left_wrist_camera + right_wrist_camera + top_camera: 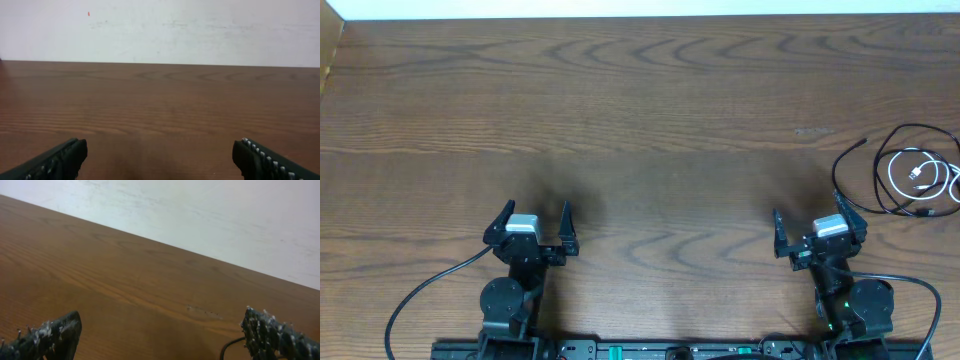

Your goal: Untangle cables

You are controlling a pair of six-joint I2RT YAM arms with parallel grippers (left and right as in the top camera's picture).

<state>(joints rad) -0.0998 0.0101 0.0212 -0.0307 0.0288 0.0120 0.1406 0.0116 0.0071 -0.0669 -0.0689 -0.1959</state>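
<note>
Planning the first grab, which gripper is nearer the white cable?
Right. The right gripper is close to the white cable; the left gripper is far across the table.

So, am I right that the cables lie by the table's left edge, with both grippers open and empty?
Not quite: the overhead view shows the cables by the right edge of the table, just beyond the right gripper. Both it and the left gripper are indeed open and empty.
</note>
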